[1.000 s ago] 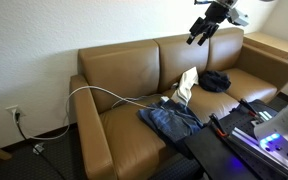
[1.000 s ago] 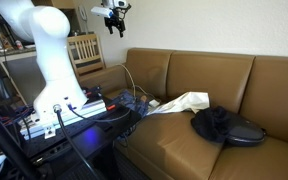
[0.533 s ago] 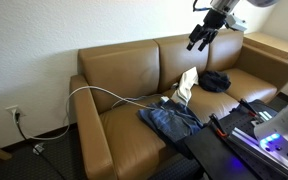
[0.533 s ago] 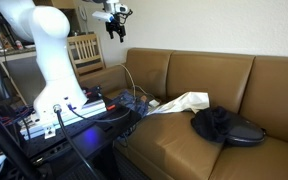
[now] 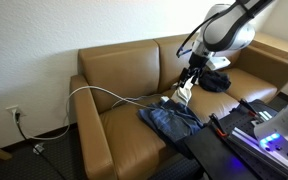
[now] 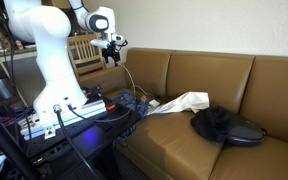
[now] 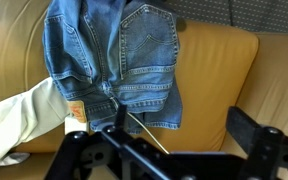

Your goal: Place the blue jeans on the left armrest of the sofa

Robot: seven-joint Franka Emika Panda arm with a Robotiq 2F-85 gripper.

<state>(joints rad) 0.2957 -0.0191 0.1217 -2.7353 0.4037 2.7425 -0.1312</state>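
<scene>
The blue jeans lie crumpled on the sofa's left seat cushion, near its front edge. In the wrist view the jeans fill the upper left, back pockets showing. My gripper hangs in the air above the sofa's middle, over the jeans' far side, apart from them. It also shows in an exterior view. In the wrist view the gripper is open and empty, with the jeans' edge, a white cable and tan cushion between its fingers. The left armrest has a white cable over it.
A cream cloth and a black garment lie on the sofa's right part. A white cable runs across the left seat. The robot base and black frame stand before the sofa. A wooden chair stands behind.
My gripper has come down from high above the sofa back toward the seat and jeans. Nothing on the sofa has moved.
</scene>
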